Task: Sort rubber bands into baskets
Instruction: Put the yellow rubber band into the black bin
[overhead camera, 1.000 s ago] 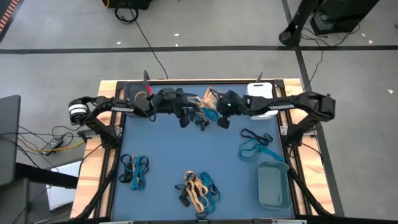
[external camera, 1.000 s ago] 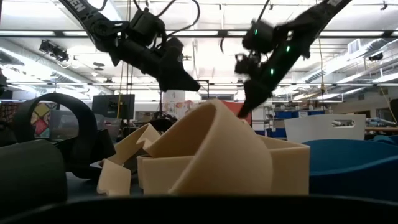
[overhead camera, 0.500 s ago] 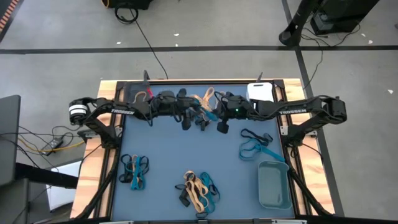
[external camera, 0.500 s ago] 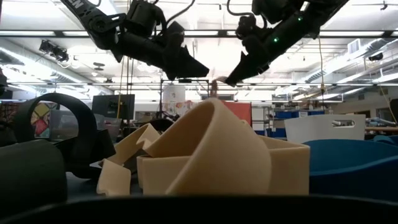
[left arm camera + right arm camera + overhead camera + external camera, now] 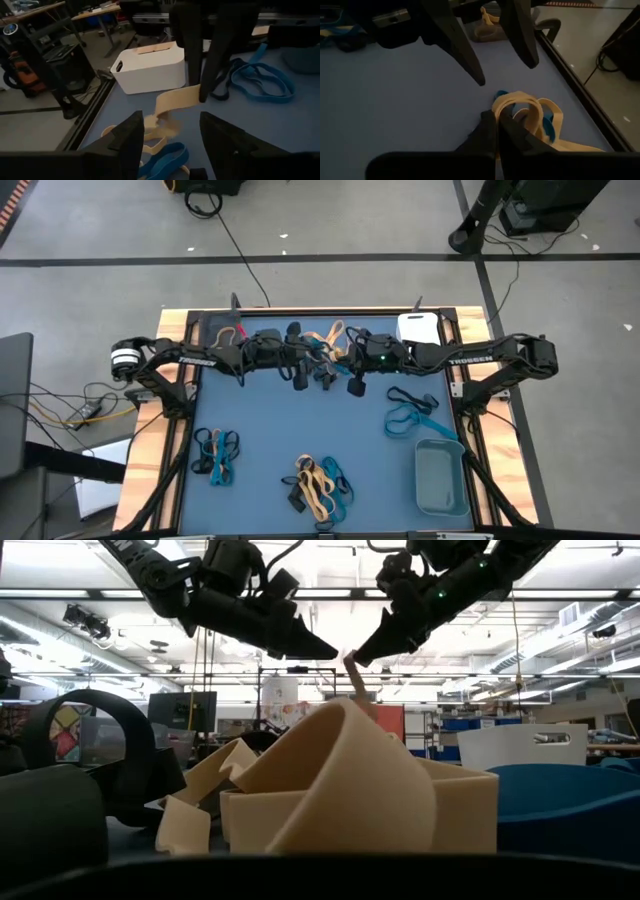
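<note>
A pile of tan and blue rubber bands (image 5: 326, 343) lies at the table's far middle. My right gripper (image 5: 346, 372) is above it, shut on a tan band (image 5: 355, 675). My left gripper (image 5: 306, 370) is open and empty, facing the right gripper from the left at about the same height; its fingers stand apart in the left wrist view (image 5: 172, 145). The white basket (image 5: 418, 328) is at the far right, the dark basket (image 5: 212, 330) at the far left, and the grey-teal basket (image 5: 440, 477) at the near right. My right gripper pinches the tan band's upper end (image 5: 194, 94) between its two fingers. The fingers slant down from the table's right side. The band hangs below the fingertips (image 5: 517, 102), and its lower part reaches down to the pile (image 5: 156, 126).
More groups of bands lie at the near left (image 5: 215, 452), the near middle (image 5: 318, 483) and the right (image 5: 412, 412). In the low view, tan bands (image 5: 330, 790) close to the camera fill the foreground.
My right gripper has risen from the far pile and moved a little toward the table's left, drawing one end of a tan band up with it. My left gripper has risen slightly and stays open.
</note>
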